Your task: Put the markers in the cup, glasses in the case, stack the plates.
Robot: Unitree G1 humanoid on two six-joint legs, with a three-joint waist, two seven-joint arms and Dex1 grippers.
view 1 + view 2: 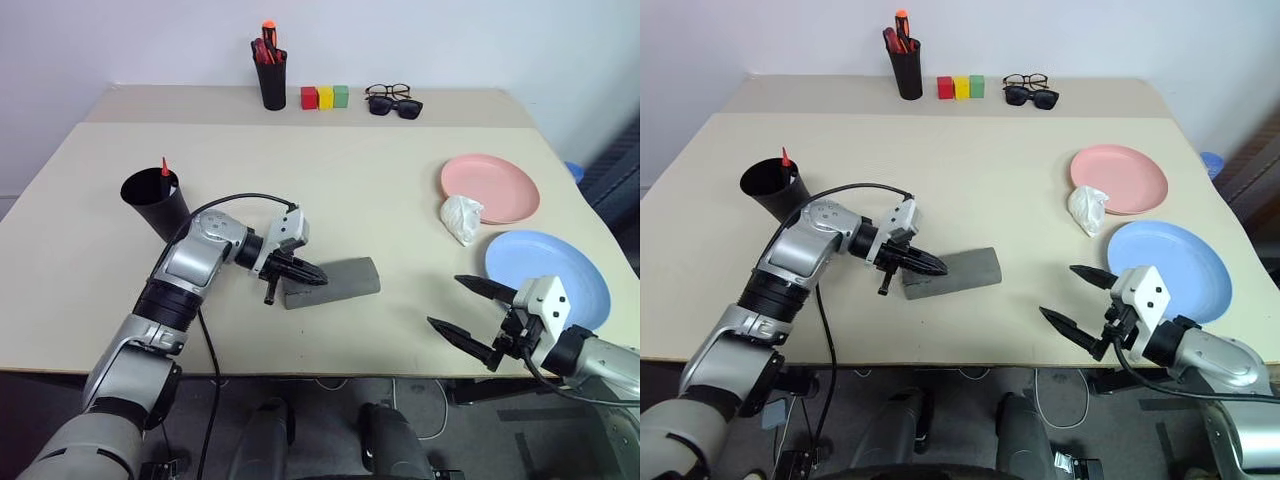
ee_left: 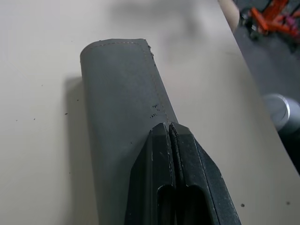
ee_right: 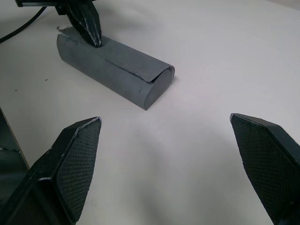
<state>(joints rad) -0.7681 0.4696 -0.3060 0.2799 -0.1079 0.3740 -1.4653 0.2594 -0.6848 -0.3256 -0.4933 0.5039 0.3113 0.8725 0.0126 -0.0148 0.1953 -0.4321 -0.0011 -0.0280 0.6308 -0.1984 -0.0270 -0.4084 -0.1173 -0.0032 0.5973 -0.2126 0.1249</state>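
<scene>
**Closed pincer pressing on the shut case**

The left pincer [image 1: 312,273] is resting with its fingers pressed together, gripping nothing, tips lying on the lid of the grey case [image 1: 338,280] mid-worktop [image 1: 330,170]. The right pincer [image 1: 1077,299] is hanging wide open and empty near the blue plate [image 1: 1185,265], which is lying apart from the pink plate [image 1: 1130,175]. The wire-framed glasses [image 1: 388,91] are sitting far back. One red marker [image 1: 165,167] is poking from the cup [image 1: 155,203]. Risk: the lid appears closed, so shut tips may merely skid the light case along rather than prising it open.
</scene>
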